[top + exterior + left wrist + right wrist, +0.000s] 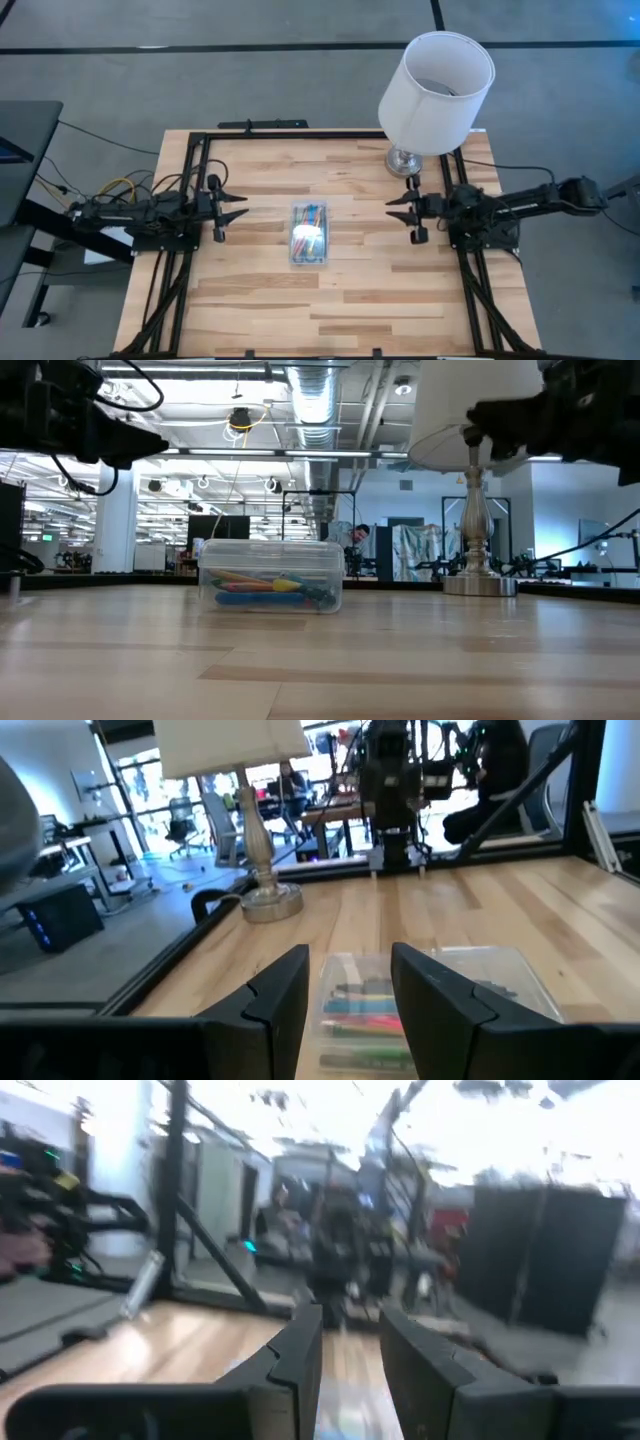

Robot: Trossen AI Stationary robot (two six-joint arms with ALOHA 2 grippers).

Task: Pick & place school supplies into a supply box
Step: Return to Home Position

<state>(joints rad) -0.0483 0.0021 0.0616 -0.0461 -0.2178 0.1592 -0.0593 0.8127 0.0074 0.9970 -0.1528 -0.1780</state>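
The supply box (309, 234), a small clear plastic box with its lid on, rests flat on its bottom in the middle of the wooden table. The school supplies (262, 586) lie inside it as a bundle of yellow, orange, blue and green pens. My left gripper (240, 207) hovers above the table to the left of the box, pointing level toward it. It is open with nothing between its fingers (285, 995). My right gripper (393, 208) hovers to the right of the box, pointing toward it. It is also open and holds nothing.
A lamp with a large white shade (437, 92) stands on its metal foot (405, 160) at the table's far right, just behind my right gripper. Black frame rails (190, 180) run along the table's left, right and far edges. Bare wood (320, 310) stretches toward the near edge.
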